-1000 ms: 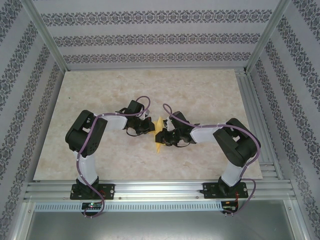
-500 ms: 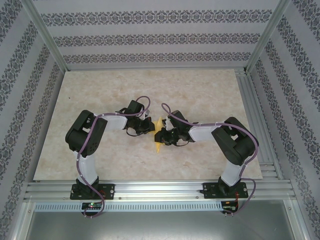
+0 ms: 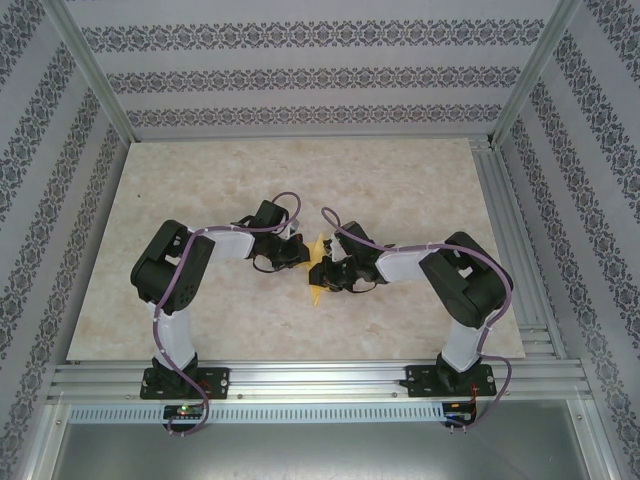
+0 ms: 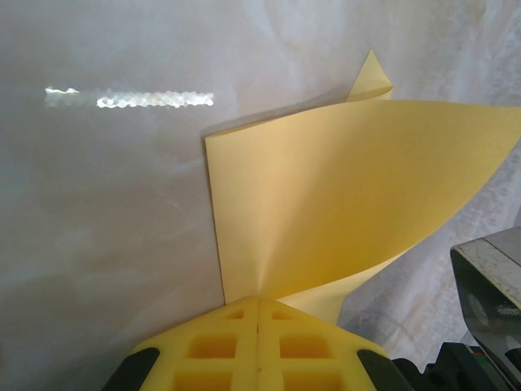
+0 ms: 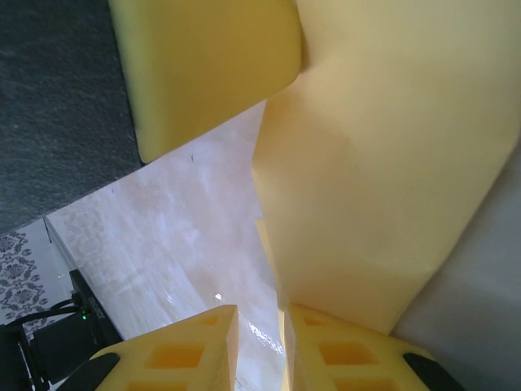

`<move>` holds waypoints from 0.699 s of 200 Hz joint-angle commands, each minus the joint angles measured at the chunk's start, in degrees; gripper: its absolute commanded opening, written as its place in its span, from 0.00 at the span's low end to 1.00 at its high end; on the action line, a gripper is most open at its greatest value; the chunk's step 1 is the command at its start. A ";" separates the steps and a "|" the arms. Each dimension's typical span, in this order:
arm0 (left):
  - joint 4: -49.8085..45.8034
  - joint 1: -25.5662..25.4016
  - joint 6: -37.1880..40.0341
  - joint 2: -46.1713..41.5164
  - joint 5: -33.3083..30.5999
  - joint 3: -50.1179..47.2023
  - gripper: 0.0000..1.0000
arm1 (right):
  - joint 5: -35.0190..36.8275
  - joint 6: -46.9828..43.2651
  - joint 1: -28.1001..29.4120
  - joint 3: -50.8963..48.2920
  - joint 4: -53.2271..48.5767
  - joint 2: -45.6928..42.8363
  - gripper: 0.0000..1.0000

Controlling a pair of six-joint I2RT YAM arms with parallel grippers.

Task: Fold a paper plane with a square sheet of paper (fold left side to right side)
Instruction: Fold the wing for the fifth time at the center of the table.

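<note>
Left arm (image 3: 178,268) and right arm (image 3: 465,285) bent at elbows, wrists angled inward, nearly meeting. Left tool (image 4: 258,303) clamped on paper (image 4: 342,187); right tool (image 5: 260,314) jaws a sliver apart.

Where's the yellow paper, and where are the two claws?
yellow paper (image 4: 350,195): left wrist view, on its big curved flap.
left claw (image 4: 258,303): left wrist view, where its shut fingertips meet.
right claw (image 5: 259,318): right wrist view, the gap between its fingertips.
</note>
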 commanded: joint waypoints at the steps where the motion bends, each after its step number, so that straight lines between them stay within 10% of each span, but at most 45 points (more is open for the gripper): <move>1: -4.51 -1.09 0.19 2.77 -3.35 -1.03 0.00 | -0.40 -1.67 0.91 1.12 -1.33 1.11 0.23; 84: -4.60 -0.85 0.54 0.33 -2.42 0.04 0.00 | 2.57 -4.37 0.90 1.74 -9.43 2.61 0.23; 140: -9.17 3.03 2.67 -9.62 -3.31 2.02 0.24 | 4.05 -4.43 0.90 1.65 -11.52 3.50 0.23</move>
